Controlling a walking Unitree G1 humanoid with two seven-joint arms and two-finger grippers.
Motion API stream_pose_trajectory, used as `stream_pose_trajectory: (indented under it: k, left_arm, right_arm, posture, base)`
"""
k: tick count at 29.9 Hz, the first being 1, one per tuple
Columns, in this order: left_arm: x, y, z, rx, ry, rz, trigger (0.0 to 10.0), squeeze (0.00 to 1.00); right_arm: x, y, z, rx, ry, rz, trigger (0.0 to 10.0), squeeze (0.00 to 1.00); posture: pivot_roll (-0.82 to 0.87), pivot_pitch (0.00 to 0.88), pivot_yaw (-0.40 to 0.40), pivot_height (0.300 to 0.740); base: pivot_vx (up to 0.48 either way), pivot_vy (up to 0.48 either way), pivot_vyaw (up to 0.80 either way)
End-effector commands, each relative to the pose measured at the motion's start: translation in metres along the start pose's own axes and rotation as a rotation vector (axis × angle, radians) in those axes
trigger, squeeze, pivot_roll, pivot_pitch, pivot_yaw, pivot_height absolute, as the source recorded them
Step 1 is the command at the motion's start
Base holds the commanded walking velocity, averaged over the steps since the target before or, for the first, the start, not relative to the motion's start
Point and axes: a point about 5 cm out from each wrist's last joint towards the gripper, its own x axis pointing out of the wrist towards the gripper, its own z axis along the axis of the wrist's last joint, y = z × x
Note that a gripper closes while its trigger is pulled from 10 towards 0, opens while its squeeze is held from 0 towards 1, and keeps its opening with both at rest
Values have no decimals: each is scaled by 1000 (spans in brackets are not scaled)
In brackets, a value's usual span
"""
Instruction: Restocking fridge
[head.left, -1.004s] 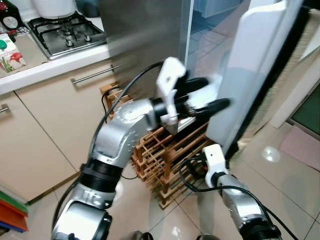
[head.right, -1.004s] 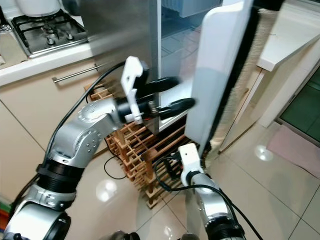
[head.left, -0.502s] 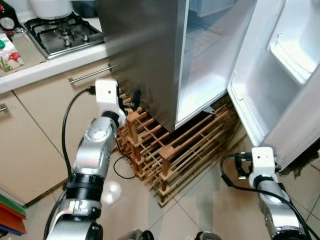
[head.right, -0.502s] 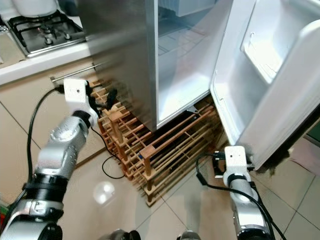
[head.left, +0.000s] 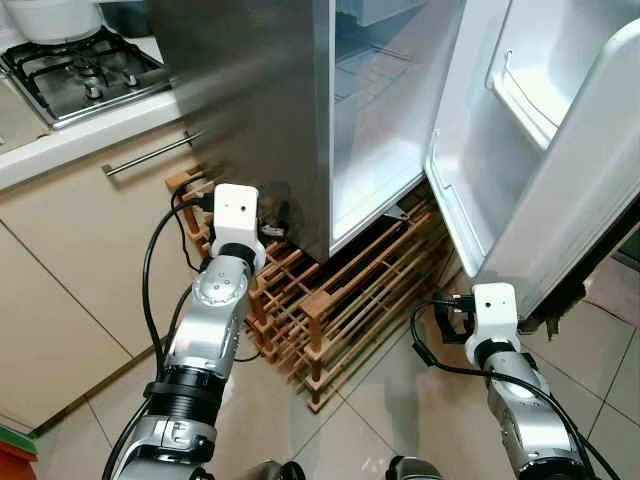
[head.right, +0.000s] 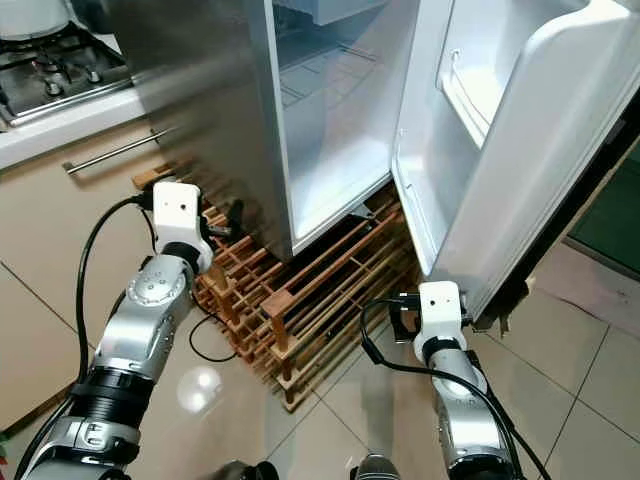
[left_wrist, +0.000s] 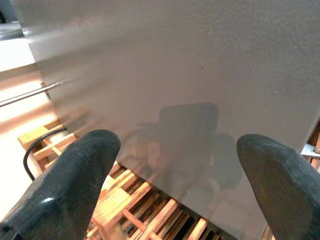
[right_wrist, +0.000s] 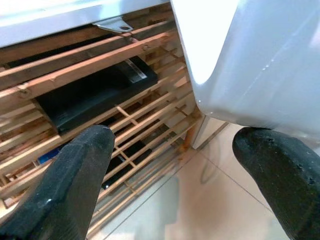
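The fridge (head.left: 250, 110) stands straight ahead of me with its door (head.left: 560, 170) swung wide to my right, so the open compartment (head.left: 385, 120) lies ahead and above both of my end effectors, between them. My left end effector (left_wrist: 172, 175) is low beside the fridge's grey steel side wall, its two black fingers (left_wrist: 75, 175) spread well apart and empty, aimed at that wall just above the wooden wine rack (head.left: 340, 300) that sits on the floor under the fridge. My right end effector (right_wrist: 175, 170) is low too, fingers likewise apart and holding nothing, pointed at the rack's slats near the lower corner of the white door. I judge the right arm the nearer to the opening, since it hangs just below the door's inner face and its door shelf (head.left: 525, 95), while the left has the fridge's side wall between it and the inside. The compartment's glass shelves run back into the cabinet, away from me, so whatever goes in must be lifted up and pushed forward along that line. I see no item to stock in either end effector; the hob (head.left: 75, 75) and the countertop beside it lie far to my left.
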Motion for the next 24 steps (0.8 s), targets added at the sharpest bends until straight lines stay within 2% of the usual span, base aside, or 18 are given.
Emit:
stream_pose_trajectory:
  k: [1, 5, 6, 8, 9, 13, 15, 18, 20, 22, 24]
  left_arm:
    - [3, 2, 3, 7, -13, 14, 10000, 0]
    - [4, 4, 3, 6, -12, 22, 10000, 0]
    - [4, 4, 3, 6, -11, 24, 10000, 0]
    - [4, 3, 2, 7, -9, 23, 10000, 0]
    - [4, 3, 2, 7, -9, 23, 10000, 0]
    - [4, 3, 0, 8, -6, 19, 10000, 0]
    - [4, 3, -1, 7, -3, 17, 10000, 0]
    - [5, 3, -3, 5, 7, 14, 10000, 0]
    - [5, 2, -3, 2, 9, 11, 10000, 0]
    - [5, 0, -4, -3, 11, 0, 10000, 0]
    - [5, -1, -4, -4, 12, -2, 10000, 0]
  right_arm:
    - [7, -15, 47, -58, -204, -51, 10000, 0]
    - [5, -23, 41, -102, -181, -83, 10000, 0]
    - [4, -31, 36, -136, -155, -132, 10000, 0]
    - [2, -41, 29, -152, -124, -176, 10000, 0]
    - [2, -41, 29, -152, -124, -176, 10000, 0]
    - [-6, -64, 17, -187, -66, -277, 10000, 0]
    - [-8, -71, 14, -193, -49, -303, 10000, 0]
    - [-10, -71, 10, -214, -15, -275, 10000, 0]
    - [-10, -67, -3, -239, 82, -216, 10000, 0]
    - [-14, -60, -26, -252, 238, -130, 10000, 0]
    - [-16, -57, -34, -260, 279, -98, 10000, 0]
  posture:
    - [-131, 0, 47, 740]
    - [-132, 0, 48, 740]
    - [-134, 0, 49, 740]
    - [-134, 0, 49, 740]
    - [-134, 0, 49, 740]
    - [-139, 0, 53, 740]
    - [-142, 0, 53, 740]
    - [-145, 0, 53, 740]
    - [-149, 0, 53, 740]
    - [-151, 0, 51, 740]
    - [-152, 0, 51, 740]
  base:
    - [0, 0, 0]
    - [0, 0, 0]
    - [0, 0, 0]
    - [0, 0, 0]
    - [0, 0, 0]
    - [0, 0, 0]
    - [0, 0, 0]
    - [0, 0, 0]
    - [0, 0, 0]
    - [0, 0, 0]
    - [0, 0, 0]
